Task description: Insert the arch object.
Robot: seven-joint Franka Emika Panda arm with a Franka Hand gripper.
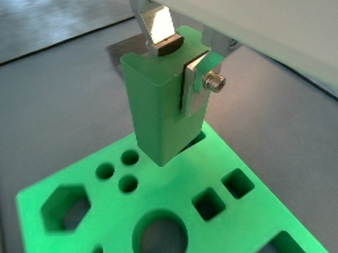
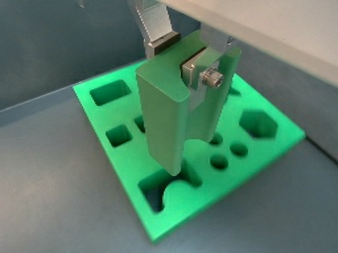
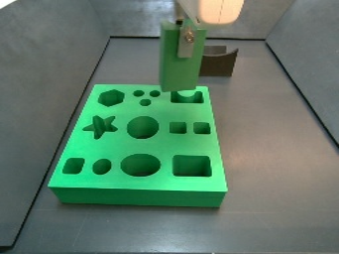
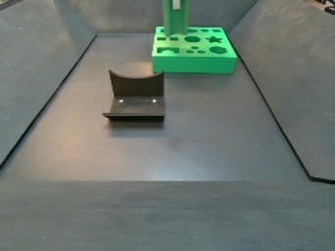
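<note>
The gripper (image 1: 179, 61) is shut on a tall green piece (image 1: 161, 104), the arch object, and holds it upright; it also shows in the other wrist view (image 2: 172, 114). One silver finger (image 1: 196, 84) lies in a slot on the piece's side; another finger (image 1: 161, 30) is behind its top. The piece's lower end is at a cutout (image 2: 165, 193) with a rounded notch in the far row of the green board (image 3: 79, 189). It has not entered yet. Both side views show the gripper (image 3: 185, 35) (image 4: 173, 8) over the board (image 4: 197, 61).
The board has several shaped holes: a hexagon (image 3: 111, 97), a star (image 3: 97, 126), a round hole (image 3: 142, 126), a square (image 3: 192, 164). The dark fixture (image 4: 135, 95), with a curved notch in its upright, stands apart on the grey floor (image 4: 170, 186). Sloping walls (image 4: 39, 88) enclose the floor.
</note>
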